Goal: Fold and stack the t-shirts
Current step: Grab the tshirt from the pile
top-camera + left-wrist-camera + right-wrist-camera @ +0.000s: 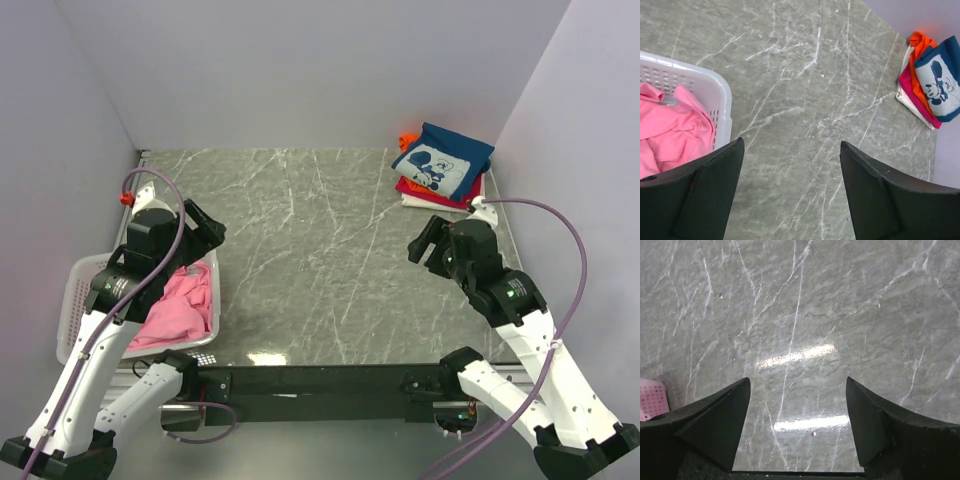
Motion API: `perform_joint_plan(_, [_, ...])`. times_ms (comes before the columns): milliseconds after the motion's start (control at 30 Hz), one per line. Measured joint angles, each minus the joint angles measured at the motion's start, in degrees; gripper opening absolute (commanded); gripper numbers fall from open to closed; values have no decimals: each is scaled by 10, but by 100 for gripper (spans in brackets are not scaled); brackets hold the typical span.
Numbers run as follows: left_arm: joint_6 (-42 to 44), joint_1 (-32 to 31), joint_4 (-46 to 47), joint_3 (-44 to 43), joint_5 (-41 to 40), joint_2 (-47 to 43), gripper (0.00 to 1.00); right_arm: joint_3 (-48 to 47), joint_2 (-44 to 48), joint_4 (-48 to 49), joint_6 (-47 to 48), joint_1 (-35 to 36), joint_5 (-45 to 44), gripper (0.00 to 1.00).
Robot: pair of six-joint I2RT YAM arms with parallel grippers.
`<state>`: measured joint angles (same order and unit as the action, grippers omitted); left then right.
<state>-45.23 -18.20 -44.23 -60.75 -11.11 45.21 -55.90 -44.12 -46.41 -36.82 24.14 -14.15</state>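
- Top external view: one grey marbled bench [320,250], walled at the far side and on both flanks, its near edge taken up by the arms' black mounting rail.
- Two arms: the left arm [125,285] leans over the left side, and the right arm [505,295] leans over the right side.
- Left jaws stand wide apart and hold nothing. They hover over bare bench just beside the basket's right rim.
- Right jaws are also spread wide and hold nothing. They hover over bare bench on the near side of the folded stack, apart from it.
- One white mesh basket [72,300] sits at the left edge of the bench, toward the near corner.
- One pink t-shirt [185,300] lies crumpled inside the basket, unfolded.
- One stack of four folded t-shirts sits in the far right corner, close to both walls.
- Navy t-shirt [946,75] with a white cartoon print lies on top. An orange t-shirt [920,42], a red t-shirt [914,92] and a white t-shirt [907,102] show at the edges beneath.
- Between basket and stack, the whole middle of the bench lies open.
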Motion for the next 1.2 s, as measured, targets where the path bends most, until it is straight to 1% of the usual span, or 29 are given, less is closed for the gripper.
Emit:
perform_joint_plan(133, [-5, 0, -15, 0, -23, 0, 84, 0, 7, 0, 0, 0, -3, 83])
perform_joint_plan(233, [-7, 0, -33, 0, -46, 0, 89, 0, 4, 0, 2, 0, -7, 83])
perform_joint_plan(267, [-10, 0, -41, 0, -56, -1, 93, 0, 2, 0, 2, 0, -7, 83])
perform_joint_plan(367, [-26, 0, -64, 0, -81, -5, 100, 0, -7, 1, 2, 0, -6, 83])
perform_joint_plan(433, [-49, 0, -83, 1, -95, -13, 99, 0, -11, 1, 2, 0, -4, 83])
perform_joint_plan(567, [-115, 0, -130, 17, -113, -40, 99, 1, -11, 5, 2, 0, 2, 83])
perform_joint_plan(667, [-174, 0, -165, 48, -120, -70, 99, 7, -12, 11, 2, 0, 7, 83])
perform_joint_plan(867, [-319, 0, -243, 125, -145, -155, 99, 11, -20, 14, 4, 0, 16, 84])
perform_joint_plan(967, [-369, 0, -275, 140, -171, -178, 99, 11, -20, 19, 7, 0, 17, 84])
perform_joint_plan(1100, [-412, 0, -300, 147, -208, -170, 99, 17, -22, 28, 7, 0, 26, 84])
perform_joint_plan(1200, [-422, 0, -306, 148, -224, -130, 100, 19, -30, 30, 7, 0, 33, 84])
